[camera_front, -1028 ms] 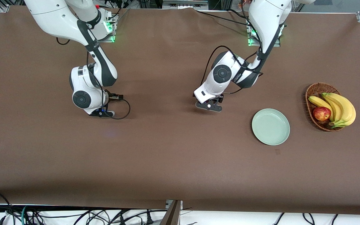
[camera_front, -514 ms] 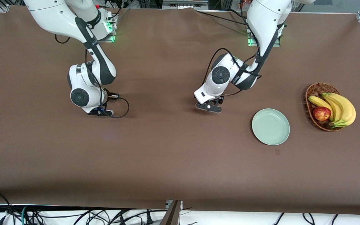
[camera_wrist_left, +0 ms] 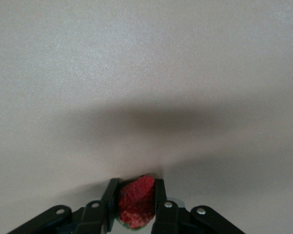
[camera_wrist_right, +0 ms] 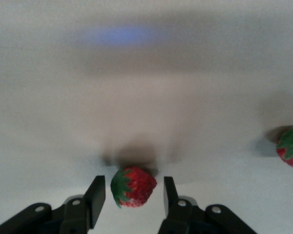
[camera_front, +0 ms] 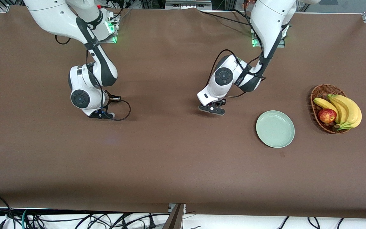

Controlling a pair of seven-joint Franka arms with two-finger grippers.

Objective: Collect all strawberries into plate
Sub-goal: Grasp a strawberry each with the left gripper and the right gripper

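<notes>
My left gripper [camera_front: 212,109] is low over the middle of the table. In the left wrist view it [camera_wrist_left: 136,187] is shut on a red strawberry [camera_wrist_left: 136,204]. My right gripper [camera_front: 102,114] is low over the table toward the right arm's end. In the right wrist view it [camera_wrist_right: 133,184] is open, with a strawberry [camera_wrist_right: 135,188] lying on the table between its fingers, untouched. A second strawberry [camera_wrist_right: 290,147] lies at the edge of that view. No strawberry shows in the front view. The pale green plate [camera_front: 275,128] is empty, toward the left arm's end.
A brown wicker basket [camera_front: 321,92] holding bananas [camera_front: 345,109] and a red apple [camera_front: 327,115] stands beside the plate, closer to the left arm's end of the table. The brown cloth covers the whole table.
Both arms have shifted only slightly. The right arm's wrist moved a little toward its end of the table. The plate and basket have not moved.
</notes>
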